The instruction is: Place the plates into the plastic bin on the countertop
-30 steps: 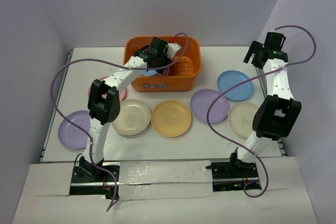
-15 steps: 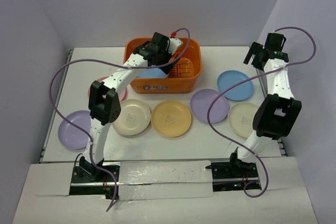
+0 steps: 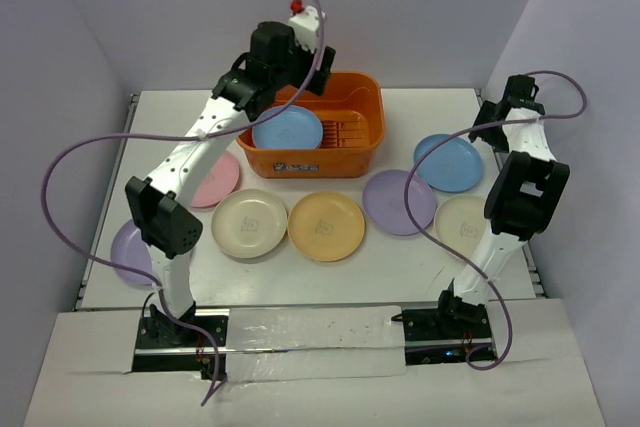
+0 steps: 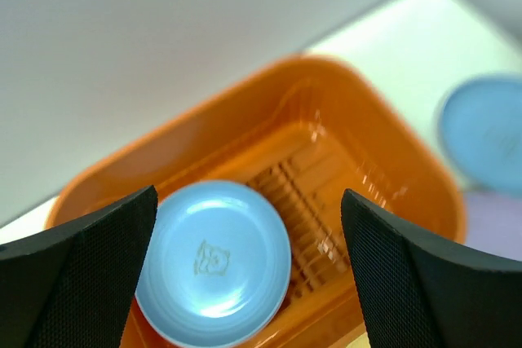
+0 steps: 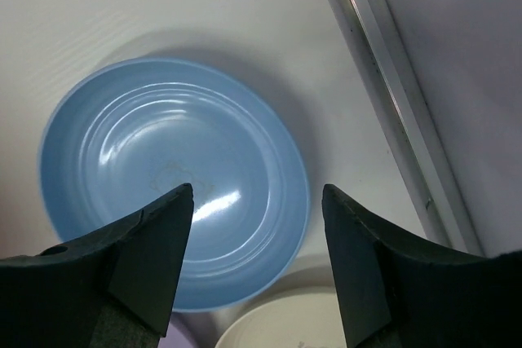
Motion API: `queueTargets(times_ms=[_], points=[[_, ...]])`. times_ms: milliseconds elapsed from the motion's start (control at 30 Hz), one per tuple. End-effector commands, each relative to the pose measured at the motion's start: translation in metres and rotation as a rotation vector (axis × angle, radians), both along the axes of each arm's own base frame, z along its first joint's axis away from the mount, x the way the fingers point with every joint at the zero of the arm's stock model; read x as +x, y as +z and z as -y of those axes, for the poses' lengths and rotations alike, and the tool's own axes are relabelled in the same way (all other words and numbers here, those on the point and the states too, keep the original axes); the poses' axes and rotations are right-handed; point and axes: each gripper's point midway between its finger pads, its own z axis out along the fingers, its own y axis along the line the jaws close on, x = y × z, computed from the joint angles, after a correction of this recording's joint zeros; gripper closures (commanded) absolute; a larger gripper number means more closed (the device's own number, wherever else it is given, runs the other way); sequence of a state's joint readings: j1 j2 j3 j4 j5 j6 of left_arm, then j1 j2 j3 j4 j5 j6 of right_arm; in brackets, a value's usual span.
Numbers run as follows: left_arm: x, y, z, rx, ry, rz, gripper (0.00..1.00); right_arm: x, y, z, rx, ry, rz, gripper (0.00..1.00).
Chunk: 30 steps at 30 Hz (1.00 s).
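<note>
The orange plastic bin [image 3: 365, 132] stands at the back of the white countertop [image 3: 400, 267]. One blue plate [image 3: 287, 130] lies flat in the bin's left half. My left gripper [image 3: 268, 72] hangs open and empty high above it; in the left wrist view the gripper [image 4: 249, 195] frames this plate [image 4: 214, 262] on the bin's [image 4: 383, 160] floor. My right gripper [image 3: 492, 117] is open over the right rim of a second blue plate [image 3: 450, 162], gripping nothing. The right wrist view shows its jaws [image 5: 257, 189] spread above that plate [image 5: 171, 177].
On the countertop lie a pink plate [image 3: 215, 179], a lavender plate [image 3: 130, 252], a cream plate [image 3: 250, 224], a yellow-orange plate [image 3: 326, 226], another lavender plate [image 3: 399, 202] and a cream plate [image 3: 465, 227]. A metal rail [image 5: 391, 95] edges the table close right of the right gripper.
The left gripper opened, left the blue plate in the bin and rose well above it. The right gripper came down and forward over the right blue plate, its jaws narrowing somewhat.
</note>
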State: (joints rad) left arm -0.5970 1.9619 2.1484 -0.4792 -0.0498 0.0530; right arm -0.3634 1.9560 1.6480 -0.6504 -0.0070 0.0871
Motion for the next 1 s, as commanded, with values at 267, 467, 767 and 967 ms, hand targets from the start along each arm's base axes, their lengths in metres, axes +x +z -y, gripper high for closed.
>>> queueTargets(times_ms=[267, 467, 767, 967], points=[[-0.005, 0.084, -0.094, -0.230, 0.179, 0.075, 0.01, -0.010, -0.053, 0.016, 0.074, 0.008, -0.114, 0.38], [-0.005, 0.073, -0.133, -0.159, 0.258, 0.072, 0.01, -0.005, -0.072, 0.006, 0.138, 0.060, -0.130, 0.50], [0.006, 0.053, -0.180, -0.104, 0.360, 0.046, 0.01, -0.006, -0.097, -0.004, 0.182, 0.079, -0.174, 0.81], [0.010, 0.046, -0.180, -0.116, 0.364, 0.028, 0.01, -0.004, -0.063, -0.006, 0.193, 0.062, -0.110, 1.00]])
